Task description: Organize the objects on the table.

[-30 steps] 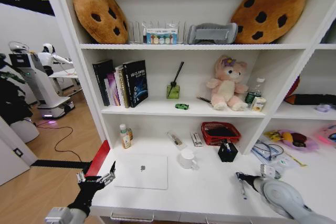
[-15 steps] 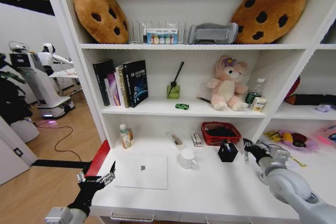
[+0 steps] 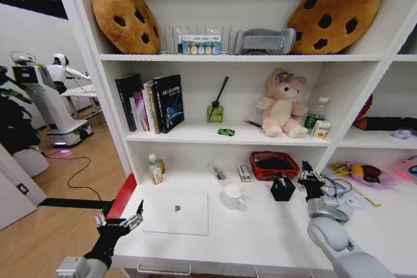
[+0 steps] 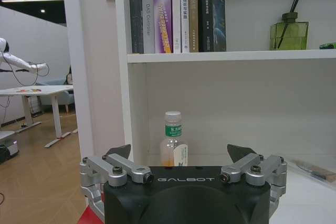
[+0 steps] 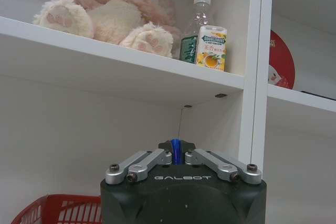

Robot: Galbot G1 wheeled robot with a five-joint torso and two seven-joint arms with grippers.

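My right gripper [image 3: 305,172] stands above the white table [image 3: 260,239], just right of a black pen holder [image 3: 282,189]. Its fingers are shut on the blue pen [image 5: 176,148], whose tip shows between them. A slim silver laptop [image 3: 176,212] lies closed at the table's front left. My left gripper [image 3: 121,221] hovers open and holding nothing off the table's front left corner, left of the laptop. The tiny green toy car [image 3: 225,132] sits on the middle shelf.
A white mug [image 3: 232,196] stands between the laptop and the holder. Behind are a red basket [image 3: 273,164] and a small bottle [image 3: 155,169]. The pink plush bear [image 3: 281,104], books [image 3: 150,103] and a reed diffuser [image 3: 215,111] fill the shelf. Cluttered items lie at the right.
My right gripper has risen from the table's front edge and moved back to beside the black pen holder, carrying the blue pen. The left arm has stayed still.
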